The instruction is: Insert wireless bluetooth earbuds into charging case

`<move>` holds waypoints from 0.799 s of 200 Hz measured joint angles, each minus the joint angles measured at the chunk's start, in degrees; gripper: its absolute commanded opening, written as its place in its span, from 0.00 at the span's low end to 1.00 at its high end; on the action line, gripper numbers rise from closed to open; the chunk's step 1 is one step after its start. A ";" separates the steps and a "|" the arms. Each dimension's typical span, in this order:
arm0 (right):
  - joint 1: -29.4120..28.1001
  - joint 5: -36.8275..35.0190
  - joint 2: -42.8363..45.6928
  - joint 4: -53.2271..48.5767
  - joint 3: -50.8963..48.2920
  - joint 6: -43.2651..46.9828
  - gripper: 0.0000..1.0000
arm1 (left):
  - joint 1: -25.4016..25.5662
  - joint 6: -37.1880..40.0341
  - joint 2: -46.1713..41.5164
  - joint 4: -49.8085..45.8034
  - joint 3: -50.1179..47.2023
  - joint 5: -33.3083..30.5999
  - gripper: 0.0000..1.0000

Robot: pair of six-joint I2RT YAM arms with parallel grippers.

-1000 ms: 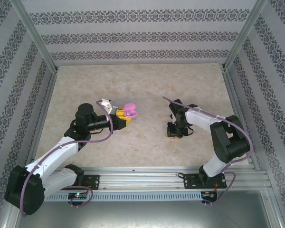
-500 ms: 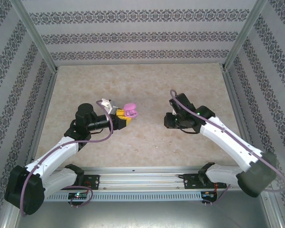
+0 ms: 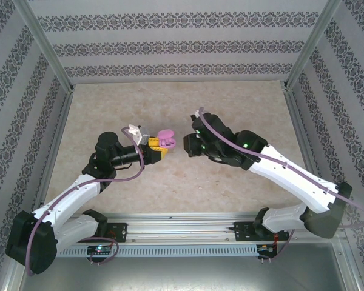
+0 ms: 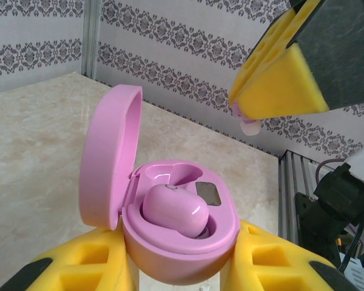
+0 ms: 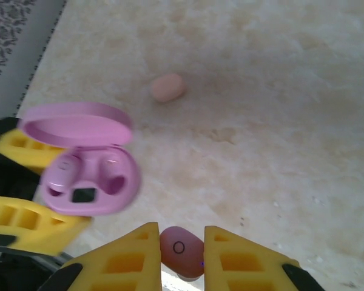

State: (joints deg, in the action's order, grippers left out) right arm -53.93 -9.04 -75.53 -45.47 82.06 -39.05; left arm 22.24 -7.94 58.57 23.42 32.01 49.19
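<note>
Right wrist: pink earbud point(image 5: 181, 248) between yellow fingers point(image 5: 126, 259)

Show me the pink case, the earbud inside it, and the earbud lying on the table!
pink case point(image 4: 170, 264): left wrist view, front of its lower shell.
earbud inside it point(image 4: 173, 209): left wrist view, its rounded top.
earbud on the table point(image 5: 168, 87): right wrist view, its middle.

The pink oval charging case point(image 4: 170, 254) is open, its lid point(image 4: 106, 157) hinged upright. It is clamped in the left gripper point(image 4: 182, 267), raised over the middle of the surface. One glossy pink seated earbud point(image 4: 173, 209) fills one well; the other well is empty. A second pink earbud point(image 5: 181, 247), marked with a small circle, is pinched in the right gripper point(image 5: 182, 239) just beside the case. A pale loose earbud point(image 5: 168, 87) lies on the surface beyond the lid.
</note>
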 measured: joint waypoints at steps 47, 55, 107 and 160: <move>-1.09 -0.07 -5.95 1.84 5.14 0.59 0.17 | 0.31 -0.94 0.00 1.46 0.00 0.02 0.19; -1.09 -0.04 -6.82 1.99 5.79 0.85 0.18 | 0.31 -1.07 0.00 1.46 0.00 0.02 0.19; -1.09 0.04 -8.22 2.03 7.15 1.73 0.18 | 0.31 -1.11 0.00 1.49 0.00 0.02 0.19; -1.09 0.07 -8.22 2.03 7.15 1.70 0.18 | 0.31 -1.14 0.00 1.51 0.00 0.02 0.19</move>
State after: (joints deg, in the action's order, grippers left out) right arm -55.02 -8.97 -83.74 -43.44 89.21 -37.34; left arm 22.55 -9.08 58.57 24.93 32.01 49.21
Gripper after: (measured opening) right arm 0.181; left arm 0.314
